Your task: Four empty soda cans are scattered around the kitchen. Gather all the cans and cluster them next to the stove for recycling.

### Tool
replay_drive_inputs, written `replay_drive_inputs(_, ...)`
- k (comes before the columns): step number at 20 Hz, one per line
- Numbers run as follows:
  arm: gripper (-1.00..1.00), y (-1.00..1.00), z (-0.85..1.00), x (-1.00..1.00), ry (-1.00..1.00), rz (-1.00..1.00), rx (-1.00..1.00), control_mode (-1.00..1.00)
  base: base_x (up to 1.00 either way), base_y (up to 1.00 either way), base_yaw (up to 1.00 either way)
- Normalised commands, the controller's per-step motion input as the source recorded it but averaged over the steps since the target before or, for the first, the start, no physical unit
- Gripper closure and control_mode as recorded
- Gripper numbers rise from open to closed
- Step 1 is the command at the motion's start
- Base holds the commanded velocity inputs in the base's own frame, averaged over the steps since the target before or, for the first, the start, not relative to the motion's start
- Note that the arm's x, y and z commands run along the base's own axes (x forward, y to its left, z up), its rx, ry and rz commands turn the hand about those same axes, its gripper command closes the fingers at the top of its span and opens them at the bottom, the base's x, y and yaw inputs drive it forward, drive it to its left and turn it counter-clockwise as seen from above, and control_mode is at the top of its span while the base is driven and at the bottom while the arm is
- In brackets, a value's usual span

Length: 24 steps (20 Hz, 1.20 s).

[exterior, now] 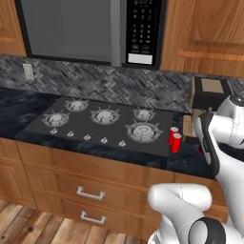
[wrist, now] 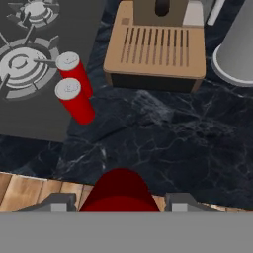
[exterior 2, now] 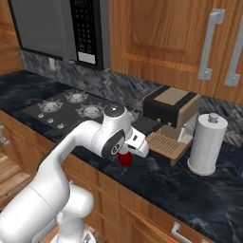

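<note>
Stove (exterior: 95,125) sits far left of the jaws, on the dark bench (wrist: 163,143). Two soda cans (wrist: 74,101) stand upright at the stove's right edge, touching or nearly so, ahead & left of the jaws. Third can (wrist: 118,192) is between the gripper (wrist: 118,205) fingertips (wrist: 57,202), one each side; jaws look clamped on it, held above the bench near its front edge; in the right base view it hangs red below the hand (exterior 2: 125,158). Right of the jaws & further back: wooden-topped coffee machine (wrist: 155,54), then paper-towel roll (exterior 2: 207,144) far right. Step in hand, by my read: carry can 3 over & set it by the pair. To do it well: move left & forward, keep the can vertical, come down just beside the pair w/o knocking either, base flat on the bench before letting go. Don't drift right twd the machine. Fourth can likely left to fetch.
</note>
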Motion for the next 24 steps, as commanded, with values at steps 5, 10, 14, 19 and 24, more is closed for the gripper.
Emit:
replay_drive_inputs(5, 1.00, 0.00, 0.00, 0.00, 0.00, 0.00, 0.00, 1.00, 0.33, 0.09, -0.03)
replay_drive_inputs(10, 1.00, 0.00, 0.00, 0.00, 0.00, 0.00, 0.00, 1.00, 0.39, 0.22, -0.06)
replay_drive_inputs(14, 1.00, 0.00, 0.00, 0.00, 0.00, 0.00, 0.00, 1.00, 0.43, 0.27, -0.08)
replay_drive_inputs(19, 1.00, 0.08, -0.07, 0.33, 0.00, -0.04, -0.01, -1.00, 0.07, 0.05, -0.01)
replay_drive_inputs(24, 1.00, -0.18, -0.08, 0.47, 0.05, 0.00, 0.01, -1.00, 0.00, 0.00, 0.00)
